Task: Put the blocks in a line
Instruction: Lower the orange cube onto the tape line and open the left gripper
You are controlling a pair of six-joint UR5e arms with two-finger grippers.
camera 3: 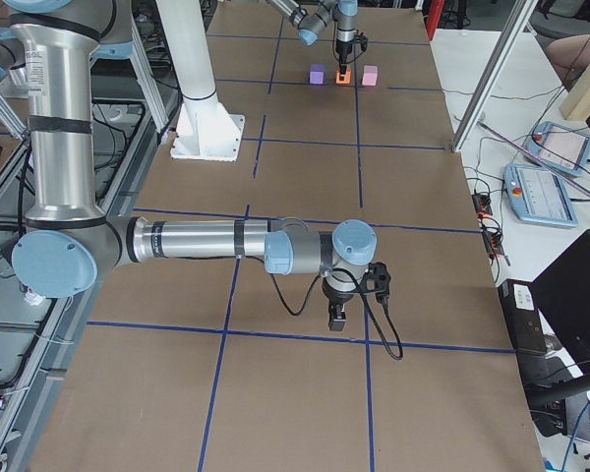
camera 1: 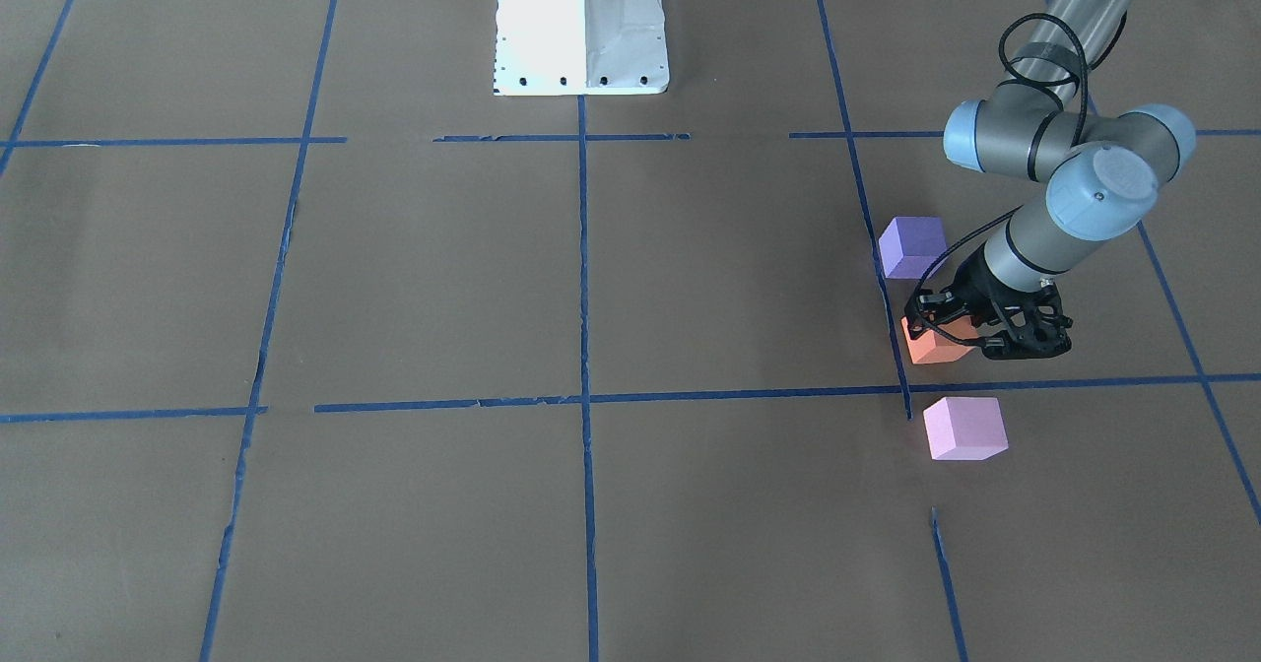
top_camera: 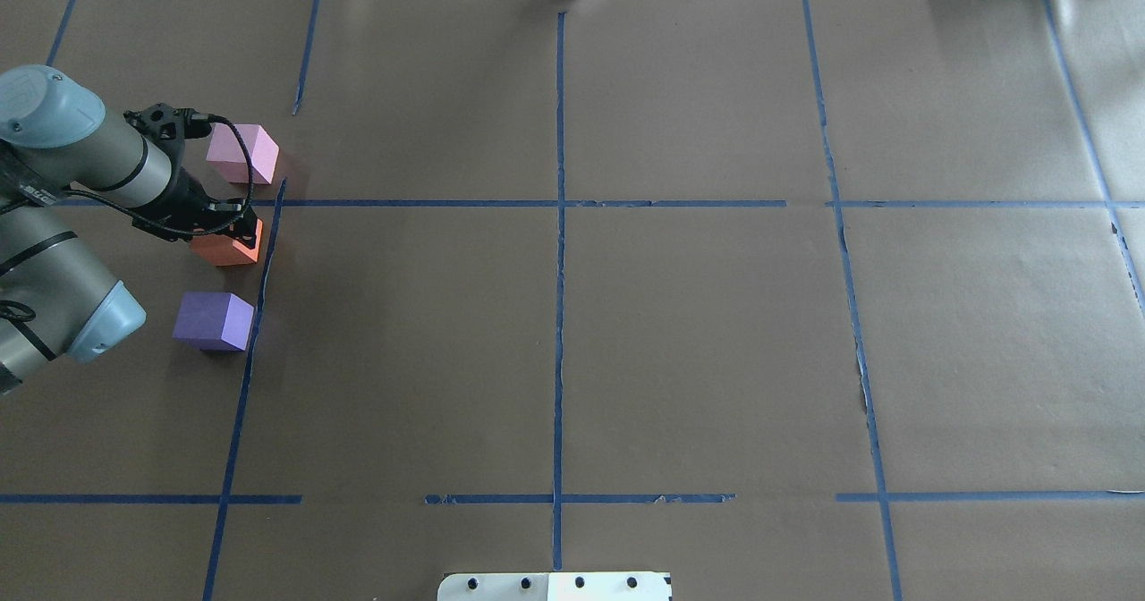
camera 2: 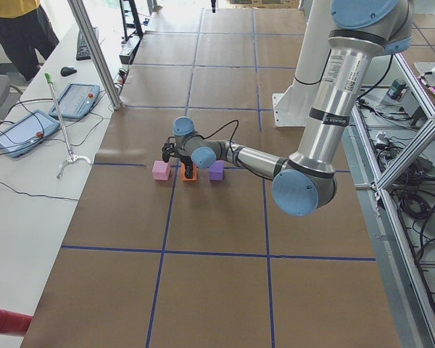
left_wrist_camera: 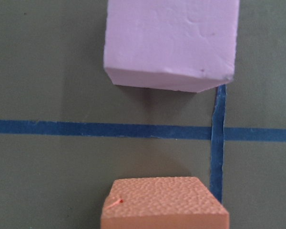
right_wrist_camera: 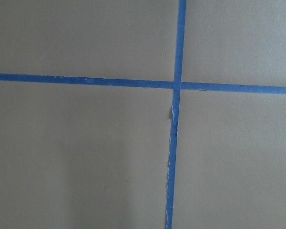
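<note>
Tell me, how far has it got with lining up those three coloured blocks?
Nearly done, it seems. The purple block, orange block and pink block lie in a rough row beside a blue tape line. The left gripper is down over the orange one, in the middle; whether it grips, I cannot tell. Left to do: perhaps a small straightening, then letting go and drawing back.

The left gripper (camera 1: 951,337) covers much of the orange block (camera 1: 931,351), so I cannot tell if its fingers press the block; in the left wrist view the bottom edge cuts this block and the top edge cuts the pink block (left_wrist_camera: 171,43); the right gripper (camera 3: 339,317) shows plainly only in the right side view, and its state is unclear.
</note>
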